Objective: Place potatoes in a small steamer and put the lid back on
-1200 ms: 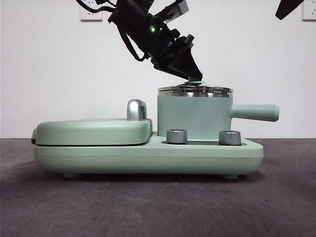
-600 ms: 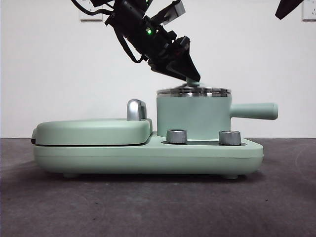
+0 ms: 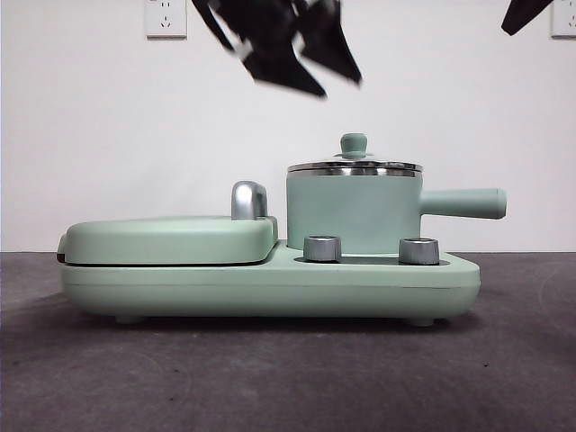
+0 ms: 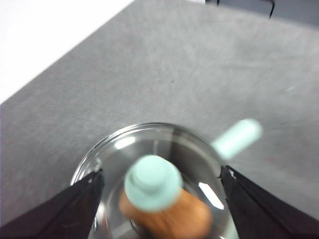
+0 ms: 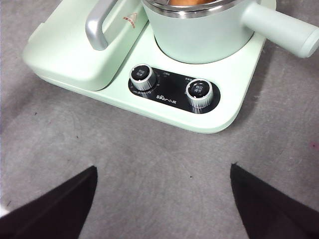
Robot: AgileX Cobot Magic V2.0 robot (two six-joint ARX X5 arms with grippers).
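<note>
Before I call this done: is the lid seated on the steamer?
On. The lid sits level on the small steamer; the left gripper is open above it.

I see a mint-green cylindrical pot (image 3: 353, 216) with a smooth satin plastic-looking wall and a polished steel rim. On it sits a round clear glass lid (image 4: 154, 149), glossy with bright reflections, topped by a smooth mint-green knob (image 3: 354, 144). Through the glass I make out a matt orange-brown potato (image 4: 172, 216). The mint-green cooker base (image 5: 164, 107) looks like smooth plastic, with two ridged metal dials (image 5: 142, 77) and a shiny chrome handle (image 3: 249, 200). The dark grey tabletop (image 5: 149, 164) looks matt and finely textured.
</note>
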